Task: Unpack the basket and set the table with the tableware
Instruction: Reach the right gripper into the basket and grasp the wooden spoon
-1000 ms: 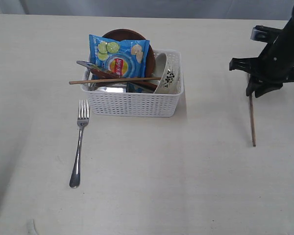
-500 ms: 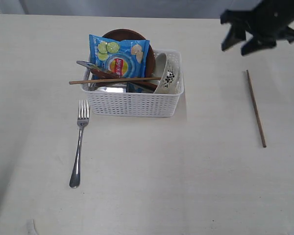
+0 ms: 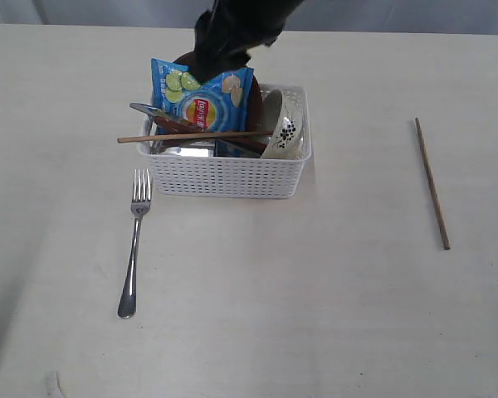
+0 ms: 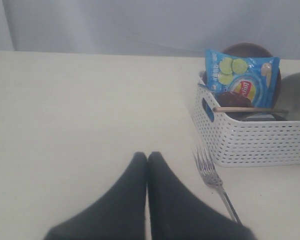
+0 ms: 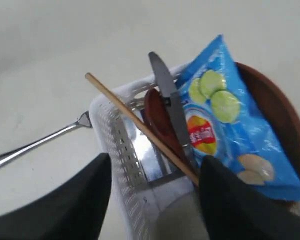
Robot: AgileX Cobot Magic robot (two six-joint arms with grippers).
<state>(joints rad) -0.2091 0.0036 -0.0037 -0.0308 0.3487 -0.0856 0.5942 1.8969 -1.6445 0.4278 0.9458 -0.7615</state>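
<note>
R gripper [image 5: 155,167]: jaws part open, nothing btwn them; hangs over back of basket [image 3: 224,176], just above chip bag [image 3: 201,98]; shows only as a dark blur in ext. view. L gripper [image 4: 148,162]: fingers pressed together, nothing in them; well above table [image 3: 315,315], fork [image 3: 134,240] near but apart. Basket: white, lattice sides, handle slots, centre-back of table. Contents: blue chip bag, upright, leaning on brown plate [image 3: 256,98], which stands on edge behind it; white bowl [image 3: 284,124] w/ dark floral marks, tilted at right end; 1st chopstick [image 3: 191,137] lying across the top, left end sticking out past basket wall; knife [image 5: 171,107], blade slanting up over left rim, in front of bag; reddish-brown spoon [image 5: 157,117] under knife; steel cup [image 3: 187,151] low at front, mostly hidden. On table: fork, tines toward basket, just off its front-left corner; 2nd chopstick [image 3: 432,182] alone, well apart to the right of basket.
</note>
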